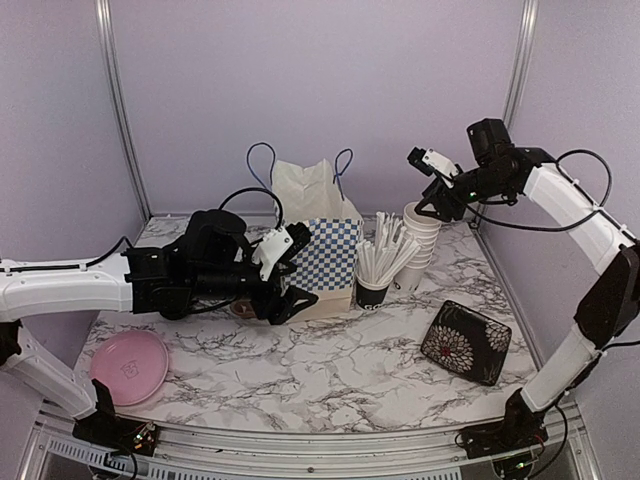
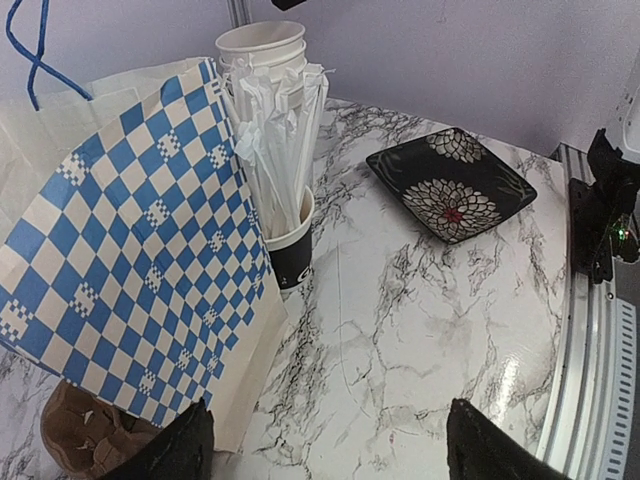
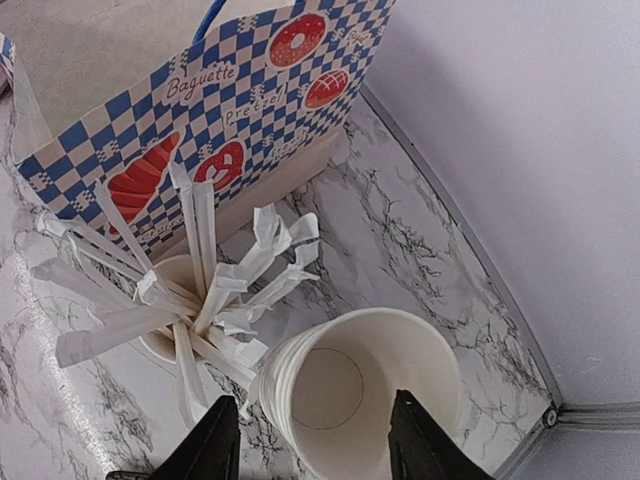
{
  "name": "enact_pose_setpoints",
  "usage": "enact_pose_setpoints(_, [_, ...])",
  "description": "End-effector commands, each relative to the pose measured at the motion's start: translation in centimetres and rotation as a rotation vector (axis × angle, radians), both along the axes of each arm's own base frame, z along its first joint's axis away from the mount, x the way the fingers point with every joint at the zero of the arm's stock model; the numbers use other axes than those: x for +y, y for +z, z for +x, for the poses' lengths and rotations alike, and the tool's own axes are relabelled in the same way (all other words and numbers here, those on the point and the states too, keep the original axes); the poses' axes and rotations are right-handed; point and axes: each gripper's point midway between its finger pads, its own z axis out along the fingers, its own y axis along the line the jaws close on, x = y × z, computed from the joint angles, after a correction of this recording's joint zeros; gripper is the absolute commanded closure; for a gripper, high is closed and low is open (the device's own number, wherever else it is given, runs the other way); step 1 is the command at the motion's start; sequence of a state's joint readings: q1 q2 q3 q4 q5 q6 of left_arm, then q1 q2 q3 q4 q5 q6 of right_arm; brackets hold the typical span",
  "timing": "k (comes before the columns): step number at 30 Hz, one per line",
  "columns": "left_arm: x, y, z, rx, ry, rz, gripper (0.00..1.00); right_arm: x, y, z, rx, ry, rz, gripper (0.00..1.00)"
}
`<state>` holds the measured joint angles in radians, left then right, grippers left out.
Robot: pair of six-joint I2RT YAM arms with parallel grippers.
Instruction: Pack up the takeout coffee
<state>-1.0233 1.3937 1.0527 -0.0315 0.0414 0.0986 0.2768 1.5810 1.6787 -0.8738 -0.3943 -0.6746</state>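
Nested white paper cups (image 1: 421, 235) stand upper right on the marble desk (image 1: 330, 370). They are likely light and crushable, so take the top rim gently. Right hand (image 3: 315, 442) hovers released above; left hand (image 2: 335, 450) released too.

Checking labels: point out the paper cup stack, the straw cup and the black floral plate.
paper cup stack (image 3: 335, 385), right wrist view, inside floor of the top cup.
straw cup (image 2: 292, 258), left wrist view, black side wall below the straws.
black floral plate (image 1: 466, 342), top external view, middle of its upper face.

White-shelled arms (image 1: 60, 282) with black joints (image 1: 160, 280) and looping black cables (image 1: 250, 189).
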Motion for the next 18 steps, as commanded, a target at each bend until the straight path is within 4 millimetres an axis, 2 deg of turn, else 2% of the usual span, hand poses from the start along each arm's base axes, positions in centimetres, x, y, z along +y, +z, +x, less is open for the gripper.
enact_pose_setpoints(1, [-0.6,0.2,-0.4,0.010,-0.031,-0.003,0.19,0.5,-0.7,0.3,0.047,-0.008,-0.050,0.51])
enact_pose_setpoints(7, [-0.5,-0.2,-0.1,0.007,-0.018,0.014,0.18,0.7,-1.0,1.9,0.063,-0.026,-0.070,0.57])
enact_pose_setpoints(18, [-0.3,-0.6,-0.1,0.015,-0.009,0.029,0.16,1.3,-2.3,1.5,0.109,-0.001,-0.092,0.56])
